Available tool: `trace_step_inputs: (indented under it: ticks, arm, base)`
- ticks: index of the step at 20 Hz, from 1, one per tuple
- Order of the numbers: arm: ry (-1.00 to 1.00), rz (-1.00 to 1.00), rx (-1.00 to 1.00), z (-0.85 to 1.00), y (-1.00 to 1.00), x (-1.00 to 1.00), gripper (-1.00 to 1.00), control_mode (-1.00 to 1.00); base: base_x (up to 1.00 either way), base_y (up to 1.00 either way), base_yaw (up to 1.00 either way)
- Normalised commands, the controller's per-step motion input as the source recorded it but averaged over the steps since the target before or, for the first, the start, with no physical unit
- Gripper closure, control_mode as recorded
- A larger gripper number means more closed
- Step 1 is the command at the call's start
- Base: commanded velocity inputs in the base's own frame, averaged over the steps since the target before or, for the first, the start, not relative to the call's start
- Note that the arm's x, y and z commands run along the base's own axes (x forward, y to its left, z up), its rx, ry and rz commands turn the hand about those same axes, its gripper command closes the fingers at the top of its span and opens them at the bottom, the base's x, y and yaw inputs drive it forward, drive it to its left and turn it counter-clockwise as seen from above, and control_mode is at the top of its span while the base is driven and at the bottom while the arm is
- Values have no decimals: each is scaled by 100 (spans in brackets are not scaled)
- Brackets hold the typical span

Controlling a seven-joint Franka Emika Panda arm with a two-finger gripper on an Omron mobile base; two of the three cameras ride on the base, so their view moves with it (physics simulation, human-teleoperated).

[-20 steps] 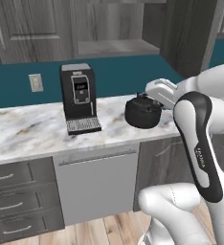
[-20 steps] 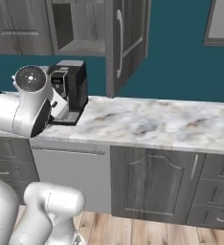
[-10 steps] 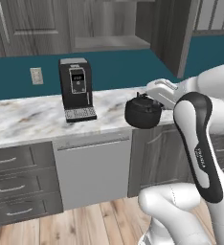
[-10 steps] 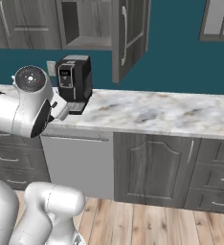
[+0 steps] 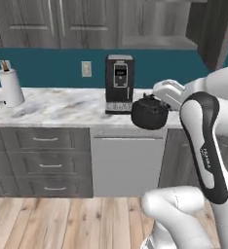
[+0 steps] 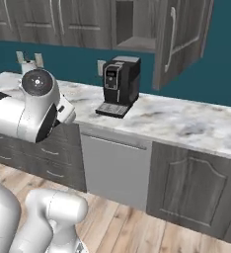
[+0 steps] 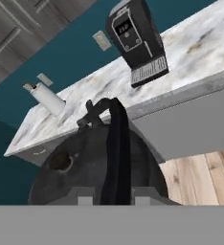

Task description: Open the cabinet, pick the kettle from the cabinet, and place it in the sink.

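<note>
gripper clamps kettle handle

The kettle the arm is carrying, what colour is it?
Glossy black, handle included. The kettle shows best in the left base view, in front of the coffee machine.

Glossy black kettle; black coffee machine with silver trim; white-and-tan veined marble counter; dark grey wood-grain cabinet with silver bar handles; teal wall; white paper roll; grey drawers; pale grey dishwasher front; light wood plank floor; white outlet
</note>
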Motion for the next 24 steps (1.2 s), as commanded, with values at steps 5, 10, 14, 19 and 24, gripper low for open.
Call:
trace_step_inputs:
  ticks: [5,10,14,19,24]
  arm:
    - [0,0,0,0,0,0,100,100]
    - [0,0,0,0,0,0,100,100]
    - [0,0,0,0,0,0,100,100]
    - [0,0,0,0,0,0,100,100]
    - [0,0,0,0,0,0,100,100]
  base:
    - [-7,6,86]
    - [-8,2,95]
    - [-10,0,99]
    - [-11,0,100]
    - [-10,0,100]
